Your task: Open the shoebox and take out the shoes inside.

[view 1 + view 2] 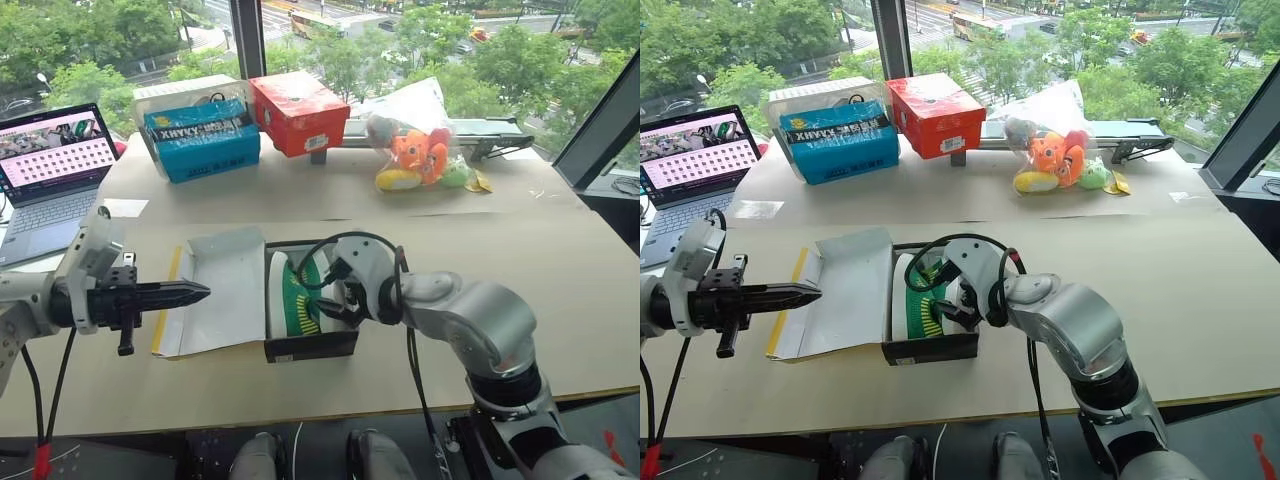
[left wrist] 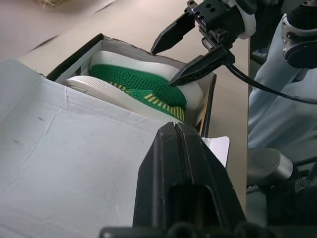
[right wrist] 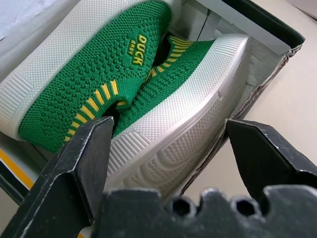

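Now right end effector [image 3: 166, 163] spread, straddling shoes [image 3: 124, 84]

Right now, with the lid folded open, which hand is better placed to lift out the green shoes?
The right hand: its fingers stand open over the green knit shoes with white soles in the black cardboard shoebox. The left hand is shut, hovering over the lid's white inside.

Right end effector [image 3: 168, 148] spread wide over green shoes [image 3: 124, 84] in shoebox [image 3: 267, 34].
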Robot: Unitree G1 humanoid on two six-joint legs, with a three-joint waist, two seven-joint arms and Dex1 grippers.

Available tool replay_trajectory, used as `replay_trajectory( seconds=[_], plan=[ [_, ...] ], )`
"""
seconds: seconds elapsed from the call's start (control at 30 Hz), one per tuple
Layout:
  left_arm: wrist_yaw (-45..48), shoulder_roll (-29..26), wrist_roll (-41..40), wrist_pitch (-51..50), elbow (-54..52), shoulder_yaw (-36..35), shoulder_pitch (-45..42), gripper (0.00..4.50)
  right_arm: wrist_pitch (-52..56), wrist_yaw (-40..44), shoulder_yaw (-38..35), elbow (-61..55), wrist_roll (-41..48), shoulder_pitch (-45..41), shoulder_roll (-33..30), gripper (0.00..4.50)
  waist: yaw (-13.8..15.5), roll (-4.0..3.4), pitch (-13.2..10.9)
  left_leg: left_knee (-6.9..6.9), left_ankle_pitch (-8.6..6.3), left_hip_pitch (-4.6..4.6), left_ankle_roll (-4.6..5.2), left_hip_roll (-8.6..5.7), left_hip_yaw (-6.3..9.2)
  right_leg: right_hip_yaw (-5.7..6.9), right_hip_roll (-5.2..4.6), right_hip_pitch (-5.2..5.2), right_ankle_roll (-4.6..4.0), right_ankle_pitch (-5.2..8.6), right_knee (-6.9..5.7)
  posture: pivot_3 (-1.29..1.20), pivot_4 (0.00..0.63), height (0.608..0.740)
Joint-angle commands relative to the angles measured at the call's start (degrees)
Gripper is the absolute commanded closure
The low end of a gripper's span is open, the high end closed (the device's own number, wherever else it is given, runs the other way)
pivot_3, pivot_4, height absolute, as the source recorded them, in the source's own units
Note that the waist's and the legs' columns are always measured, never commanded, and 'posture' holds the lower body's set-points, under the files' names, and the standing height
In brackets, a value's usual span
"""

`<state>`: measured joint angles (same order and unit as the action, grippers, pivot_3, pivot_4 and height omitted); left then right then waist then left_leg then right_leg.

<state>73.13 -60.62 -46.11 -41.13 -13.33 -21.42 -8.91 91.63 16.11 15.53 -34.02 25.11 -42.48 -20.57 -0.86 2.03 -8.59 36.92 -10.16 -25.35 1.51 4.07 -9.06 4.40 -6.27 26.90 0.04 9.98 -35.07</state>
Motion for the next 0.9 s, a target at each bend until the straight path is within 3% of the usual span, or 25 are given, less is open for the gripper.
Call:
replay_trajectory(
  seconds=[0.03,0.5,0.9],
  plan=[
    [-0.24,-0.17,-0.49,0.51,-1.72,-0.62,-0.73,4.50,0.87,0.62,-0.42,-1.22,1.88,-1.57,-1.44,0.33,0.08,0.00,0.00,0.00,0.00,-0.02,0.00,0.00,0.00,0.00,0.00,0.01,0.00,0.00,0.00,0.00,0.150,0.739],
    [-0.85,-0.31,-0.72,-0.08,-2.22,-0.19,-1.36,4.50,0.87,-1.39,-2.63,-1.84,8.78,-4.63,-2.33,0.33,0.02,0.00,-0.01,0.00,0.00,-0.18,0.01,-0.06,-0.01,0.00,0.02,0.13,-0.01,0.01,0.00,0.00,0.150,0.739],
    [-1.28,-0.42,-0.76,-0.28,-2.33,-0.40,-1.46,4.50,0.87,-10.82,-5.32,6.80,7.05,3.99,6.53,0.33,0.04,0.04,0.02,0.00,0.00,-0.02,0.01,-0.07,0.01,0.04,0.02,-0.07,0.00,0.00,0.00,0.00,0.150,0.739]
  ],
)
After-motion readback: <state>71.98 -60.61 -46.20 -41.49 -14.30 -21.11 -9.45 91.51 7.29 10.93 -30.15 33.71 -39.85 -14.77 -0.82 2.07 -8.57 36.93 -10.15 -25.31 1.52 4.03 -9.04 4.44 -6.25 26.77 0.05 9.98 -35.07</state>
